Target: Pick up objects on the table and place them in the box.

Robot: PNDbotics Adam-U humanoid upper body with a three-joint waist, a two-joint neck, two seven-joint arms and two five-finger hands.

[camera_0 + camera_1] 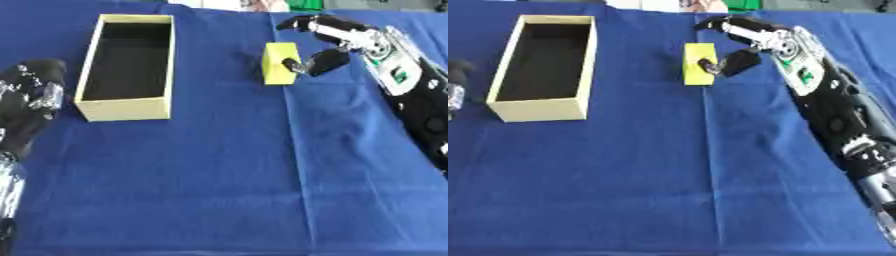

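A small yellow block (276, 70) stands on the blue cloth, right of the box. The box (122, 109) is a long cream-yellow tray with a dark, bare inside, at the upper left. My right hand (354, 40) comes in from the right and is open around the block. Its thumb (319, 61) is at the block's near face, while its fingers (297, 22) arch above the block's far end, apart from it. My left hand (31, 95) hangs at the left edge beside the box, fingers relaxed and holding nothing.
The blue cloth (219, 175) covers the whole table, with wide flat room in the middle and front. My right forearm (842, 125) lies along the right side. White and green items (289, 5) show past the far edge.
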